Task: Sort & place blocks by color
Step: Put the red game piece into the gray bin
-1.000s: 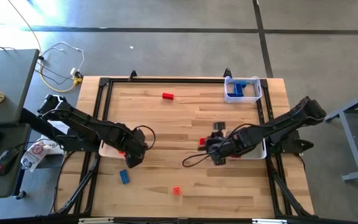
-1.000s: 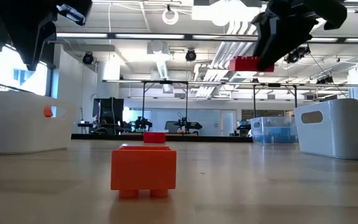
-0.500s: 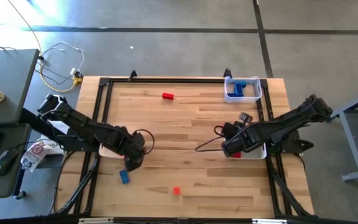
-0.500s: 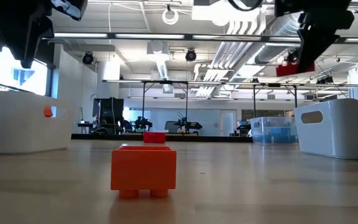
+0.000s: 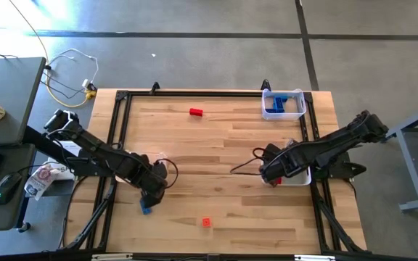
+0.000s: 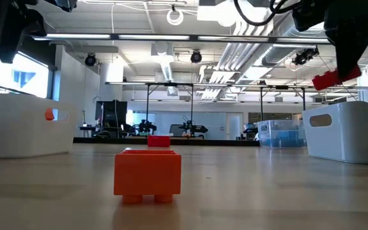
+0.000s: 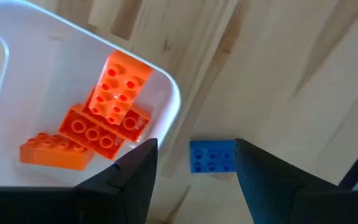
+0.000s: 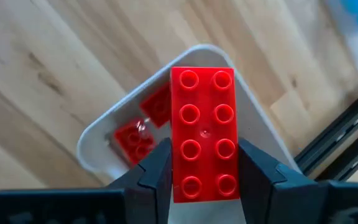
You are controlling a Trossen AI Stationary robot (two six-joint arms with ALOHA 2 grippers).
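Observation:
My right gripper [image 5: 271, 174] is shut on a red block [image 8: 202, 134] and hangs over the near-left corner of a white tray [image 8: 98, 134] at the table's right edge. Two red blocks [image 8: 143, 124] lie in that tray. My left gripper [image 7: 194, 165] is open and points down over a blue block [image 7: 212, 155]. That block lies flat on the wood beside a white tray [image 7: 174, 93] holding three orange blocks [image 7: 98, 121]. A loose red block [image 5: 195, 112] lies far back, and an orange one [image 5: 206, 222] lies near the front edge. My right gripper pinches the red block's two long sides [image 8: 179, 180] between its two fingers, toward one end of the block. The fingers come from above, slanting down. The block is lifted clear above the tray and shows tilted in the low view [image 6: 334, 78].
A clear bin [image 5: 281, 104] with blue blocks stands at the far right corner. A black frame [image 5: 122, 98] runs round the tabletop. Bare wood lies across the table's middle between the two arms.
My right gripper has carried the red block toward the table's right edge, from over bare wood to over the right-hand tray. Its wrist rolled on the way. My left gripper has moved toward the near edge and now stands over the blue block.

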